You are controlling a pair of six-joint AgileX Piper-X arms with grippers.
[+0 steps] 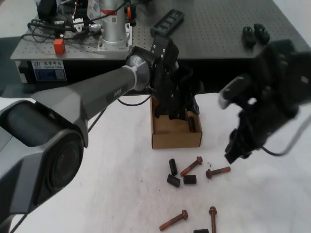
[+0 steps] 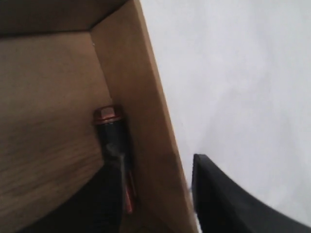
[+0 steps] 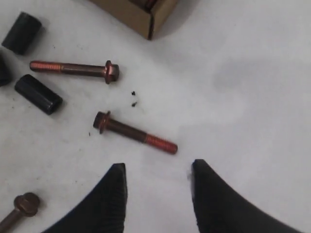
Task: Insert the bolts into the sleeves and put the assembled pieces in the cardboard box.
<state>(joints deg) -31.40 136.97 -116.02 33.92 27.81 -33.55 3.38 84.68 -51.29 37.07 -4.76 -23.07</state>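
Left gripper (image 1: 171, 110) sits over the open brown cardboard box (image 1: 177, 138), mid-bench on the white table cover (image 1: 112, 189). In the left wrist view its jaws are released and straddle one wall of the box; one black finger (image 2: 104, 206) is inside, the other (image 2: 228, 199) outside.

Assembled piece (image 2: 111, 130), a copper-red bolt seated in a black sleeve, lies on the box floor hard against that same wall; in the high view that is the box's 3 o'clock side. The inner finger is right at the piece; touching or not, cannot tell.

Right gripper (image 3: 156, 167) hangs over the cover at 4 o'clock from the box; jaws are parted and grasp nothing.

Nearest loose bolt (image 3: 135, 132), copper-red with a flanged hex head, lies flat just ahead of the right fingertips and apart from them; second loose bolt (image 3: 75, 69) lies beyond it, nearer the box.

Short black loose sleeves (image 1: 173, 180) are clustered at 6 o'clock from the box, beside those two bolts; each sleeve is separate.

Two further copper-red bolts (image 1: 173, 220) lie farther out at 6 o'clock, near the bench's close edge.
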